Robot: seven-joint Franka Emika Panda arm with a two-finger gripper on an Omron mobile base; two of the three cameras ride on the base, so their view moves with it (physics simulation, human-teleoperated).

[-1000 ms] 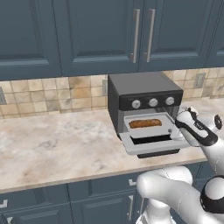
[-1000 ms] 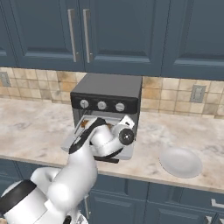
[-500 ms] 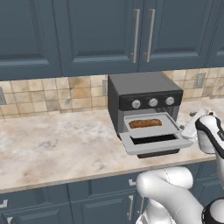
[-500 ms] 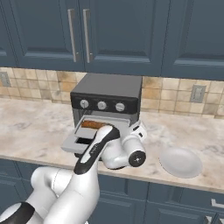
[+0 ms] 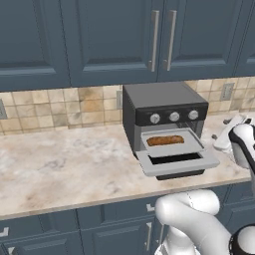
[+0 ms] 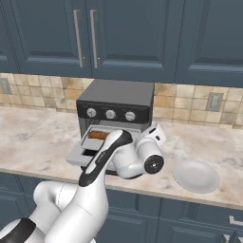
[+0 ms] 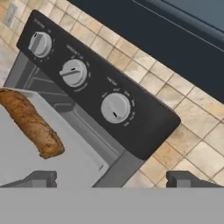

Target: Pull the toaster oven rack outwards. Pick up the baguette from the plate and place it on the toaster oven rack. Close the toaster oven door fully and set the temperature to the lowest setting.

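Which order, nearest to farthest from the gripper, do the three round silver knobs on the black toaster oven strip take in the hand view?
From the gripper:
1. Right round silver knob, at the strip's near end.
2. Middle knob, centre of the strip.
3. Left knob, at the far end.

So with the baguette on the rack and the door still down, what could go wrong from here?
1. The toaster oven rack is pulled out over the open toaster oven door; lifting the door may jam against it or shift the baguette.
2. The gripper, jaws open, sits off the oven's right corner near the knobs; a careless swing could turn one.
3. The plate lies beside the arm's wrist.
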